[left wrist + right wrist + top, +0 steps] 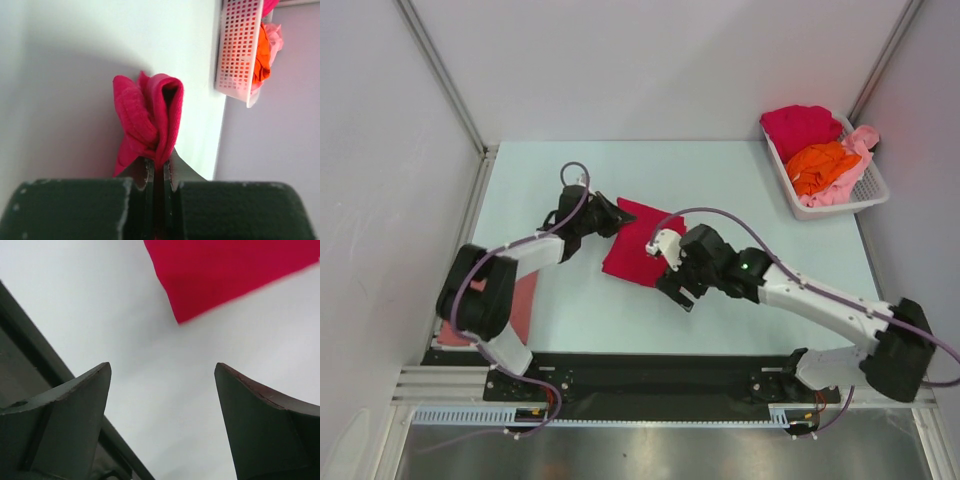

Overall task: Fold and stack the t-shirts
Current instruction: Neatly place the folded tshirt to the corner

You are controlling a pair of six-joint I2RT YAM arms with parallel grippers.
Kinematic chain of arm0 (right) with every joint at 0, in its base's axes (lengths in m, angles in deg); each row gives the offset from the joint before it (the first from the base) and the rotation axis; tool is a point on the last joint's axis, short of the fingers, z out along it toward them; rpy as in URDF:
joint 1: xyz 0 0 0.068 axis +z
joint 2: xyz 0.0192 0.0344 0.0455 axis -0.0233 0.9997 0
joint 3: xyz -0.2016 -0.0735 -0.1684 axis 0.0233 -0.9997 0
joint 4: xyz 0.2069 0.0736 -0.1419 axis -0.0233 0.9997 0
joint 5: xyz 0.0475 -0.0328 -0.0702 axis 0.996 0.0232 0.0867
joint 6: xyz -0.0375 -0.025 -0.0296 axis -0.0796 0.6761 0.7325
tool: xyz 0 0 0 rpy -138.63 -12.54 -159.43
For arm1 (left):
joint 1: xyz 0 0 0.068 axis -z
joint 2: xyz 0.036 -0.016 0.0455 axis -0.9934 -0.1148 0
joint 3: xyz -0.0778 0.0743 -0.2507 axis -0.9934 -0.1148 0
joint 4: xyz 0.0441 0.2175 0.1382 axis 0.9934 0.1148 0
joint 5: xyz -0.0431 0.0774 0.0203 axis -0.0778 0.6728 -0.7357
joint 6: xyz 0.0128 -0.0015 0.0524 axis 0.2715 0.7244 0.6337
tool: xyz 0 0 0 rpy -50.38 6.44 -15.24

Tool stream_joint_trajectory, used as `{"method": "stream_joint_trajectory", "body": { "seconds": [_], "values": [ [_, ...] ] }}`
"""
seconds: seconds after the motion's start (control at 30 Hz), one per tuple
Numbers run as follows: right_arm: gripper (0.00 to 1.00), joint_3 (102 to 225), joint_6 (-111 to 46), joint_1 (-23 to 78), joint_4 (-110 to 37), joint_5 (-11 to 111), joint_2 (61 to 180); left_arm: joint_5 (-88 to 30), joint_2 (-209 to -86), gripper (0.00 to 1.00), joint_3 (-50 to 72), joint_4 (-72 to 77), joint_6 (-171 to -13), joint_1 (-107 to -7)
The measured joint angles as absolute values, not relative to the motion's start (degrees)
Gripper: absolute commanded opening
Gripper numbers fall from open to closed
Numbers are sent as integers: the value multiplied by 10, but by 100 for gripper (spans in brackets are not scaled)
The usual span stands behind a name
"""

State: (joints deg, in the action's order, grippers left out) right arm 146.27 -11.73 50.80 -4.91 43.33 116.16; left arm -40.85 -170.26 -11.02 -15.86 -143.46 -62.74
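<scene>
— While the left gripper pinches one crimson t-shirt mid-table, how many others lie about?
— Four: one salmon t-shirt near left, three heaped t-shirts in one white basket far right.
— And the right gripper?
— Spread wide, holding nothing, above the pale table; white walls surround it.

**Bright, Even Light; Close Parts Blurred**

Diffuse overhead light fills the top view; the counter looks pale and even, shadows faint. In the left wrist view a soft grey shadow spreads beside the crimson shirt; the left jaws sit dark and blurred. The right jaws are soft-edged too.
</scene>
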Motion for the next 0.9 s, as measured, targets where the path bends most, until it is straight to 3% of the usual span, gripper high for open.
{"method": "stream_joint_trajectory", "body": {
  "seconds": [0.3,0.57,0.9],
  "values": [
    [91,1439,-191,517,-17,404,995,-228,-1543,1,-17,135,-1306,-630],
    [89,1439,-217,527,11,384,971,-96,-1541,0,104,363,-1266,-693],
    [88,1452,-227,547,30,375,973,-79,-1634,0,248,502,-1201,-863]
  ]
}}
